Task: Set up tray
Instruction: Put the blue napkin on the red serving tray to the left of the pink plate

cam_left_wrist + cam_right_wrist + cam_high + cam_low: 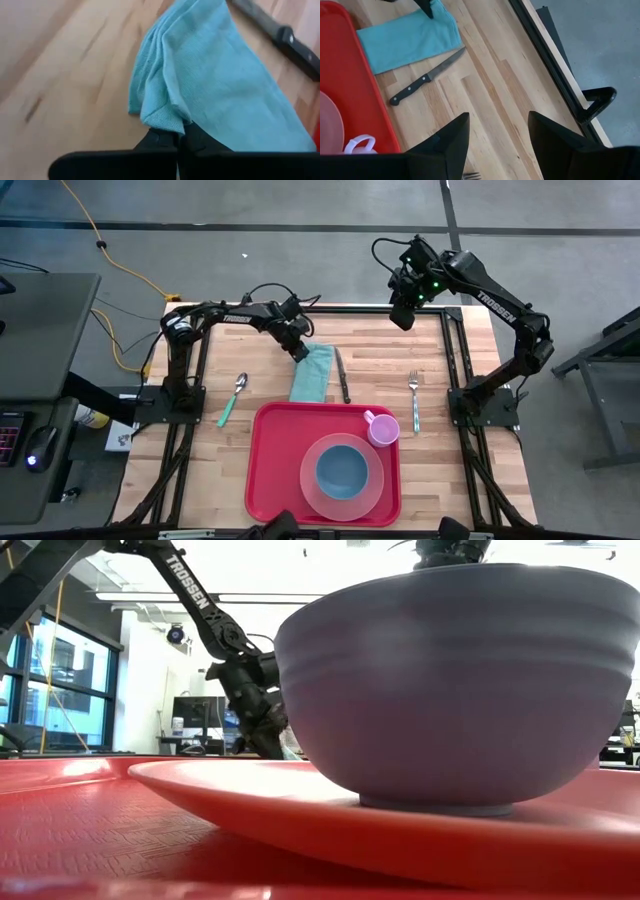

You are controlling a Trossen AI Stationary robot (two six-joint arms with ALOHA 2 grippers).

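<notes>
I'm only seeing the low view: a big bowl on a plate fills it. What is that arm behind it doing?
Observer: Its left gripper is shut on a corner of a blue cloth lying on the table beyond the tray.
Operator: Anything else on the tray?
Observer: A pink cup beside the plate.
Operator: Any cutlery?
Observer: A knife, fork and spoon lie on the wood, off the tray.
Operator: And the other arm?
Observer: The right gripper hangs open above the table's far edge.

We see a red tray, a pink plate, a blue bowl, and a teal cloth between the black fingers.
</notes>
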